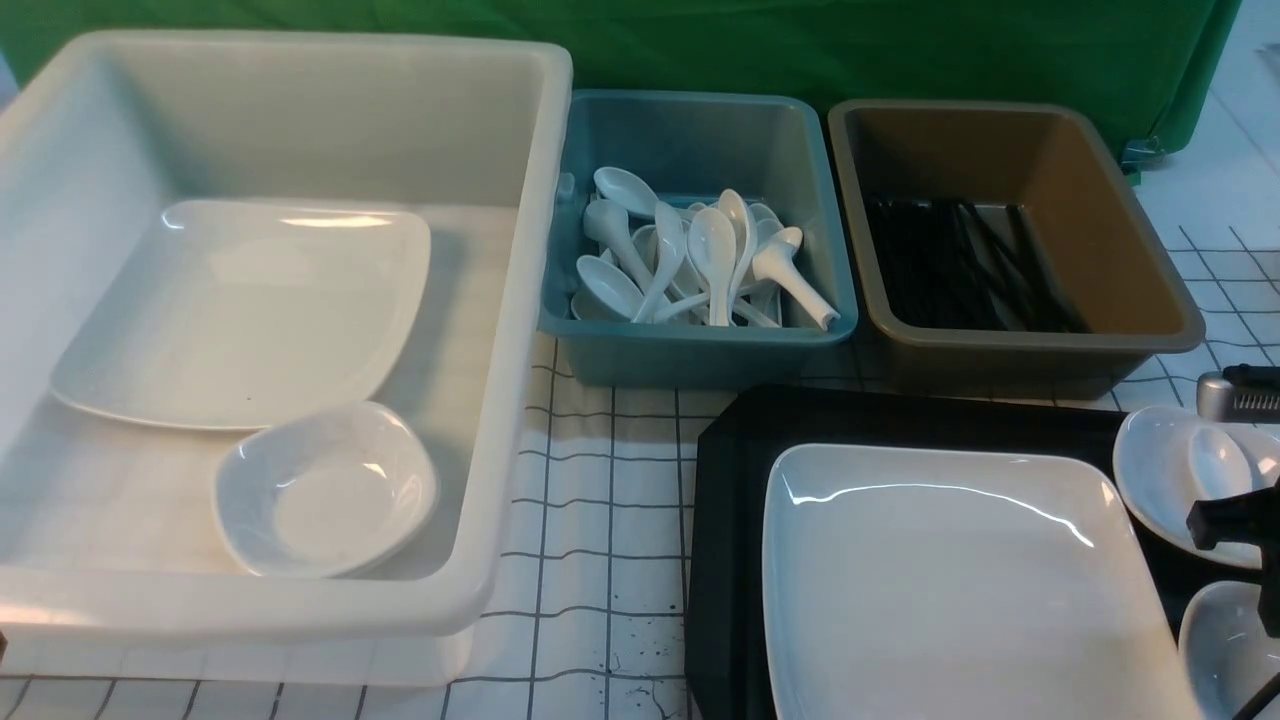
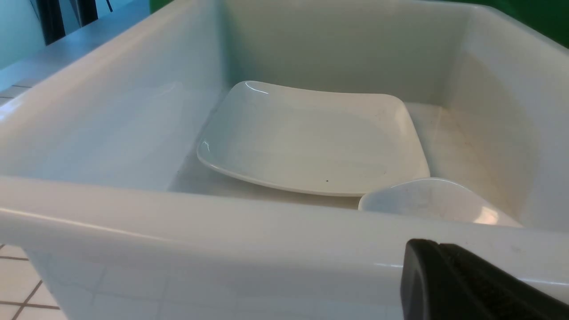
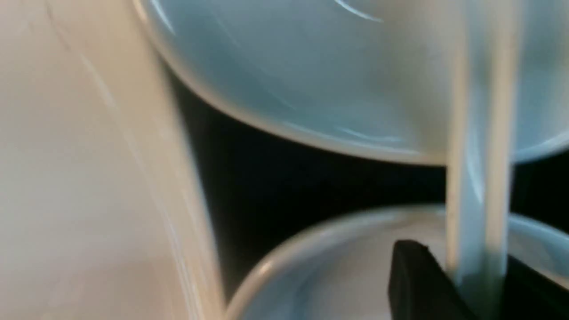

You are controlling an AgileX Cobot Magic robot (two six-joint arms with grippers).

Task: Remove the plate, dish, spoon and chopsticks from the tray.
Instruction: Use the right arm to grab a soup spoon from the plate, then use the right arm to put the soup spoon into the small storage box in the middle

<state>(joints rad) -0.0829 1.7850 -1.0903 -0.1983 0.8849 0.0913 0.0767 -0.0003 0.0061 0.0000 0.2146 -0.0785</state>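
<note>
The large white plate (image 1: 960, 590) lies on the black tray (image 1: 730, 520). To its right on the tray sits a small white dish (image 1: 1160, 480) with the white spoon (image 1: 1218, 462) in it. My right gripper (image 1: 1245, 500) is at that dish. In the right wrist view the gripper (image 3: 478, 284) is shut on the handle of the spoon (image 3: 475, 178), which runs across to the dish (image 3: 311, 66). The chopsticks are out of view. My left gripper (image 2: 438, 245) is shut and empty, just outside the white tub's near wall.
A big white tub (image 1: 520, 300) holds a speckled white plate (image 1: 250, 310) and a small bowl (image 1: 325, 490). A blue bin (image 1: 700, 350) holds several white spoons. A brown tub (image 1: 1130, 300) holds black sticks. A second small dish (image 1: 1225, 640) sits at the tray's right.
</note>
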